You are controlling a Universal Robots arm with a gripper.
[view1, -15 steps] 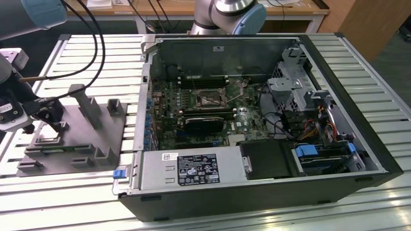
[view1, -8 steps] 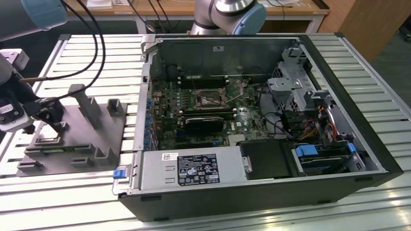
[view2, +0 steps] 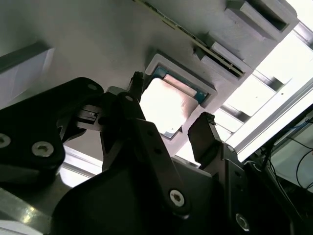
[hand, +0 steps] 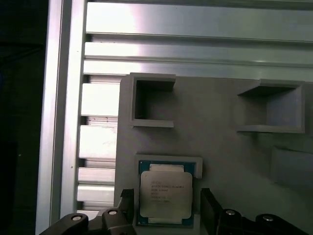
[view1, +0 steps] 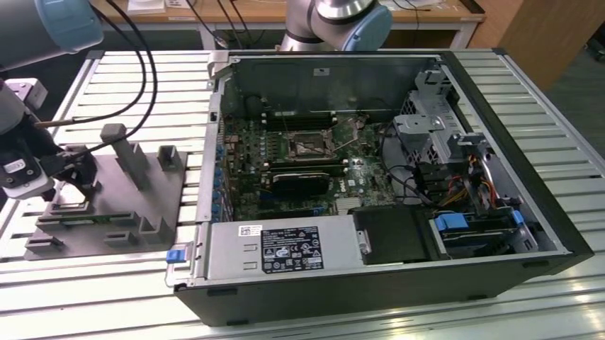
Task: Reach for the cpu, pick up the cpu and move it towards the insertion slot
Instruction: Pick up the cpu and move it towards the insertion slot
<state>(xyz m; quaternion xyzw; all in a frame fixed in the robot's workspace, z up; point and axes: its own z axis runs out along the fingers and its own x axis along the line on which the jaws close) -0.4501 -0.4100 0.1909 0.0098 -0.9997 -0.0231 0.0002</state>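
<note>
First wrist view shows the cpu (hand: 165, 195) seated flat in the grey fixture (hand: 220, 142), with the pincer (hand: 166, 208) open astride it. It looks light, stiff, slick-topped and probably fragile underneath, so it is best gripped by opposite edges.

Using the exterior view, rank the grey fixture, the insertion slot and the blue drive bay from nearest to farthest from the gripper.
1. The grey fixture, directly beneath the gripper, exterior view's left.
2. The insertion slot, on the motherboard, mid-case.
3. The blue drive bay, exterior view's right.
</note>
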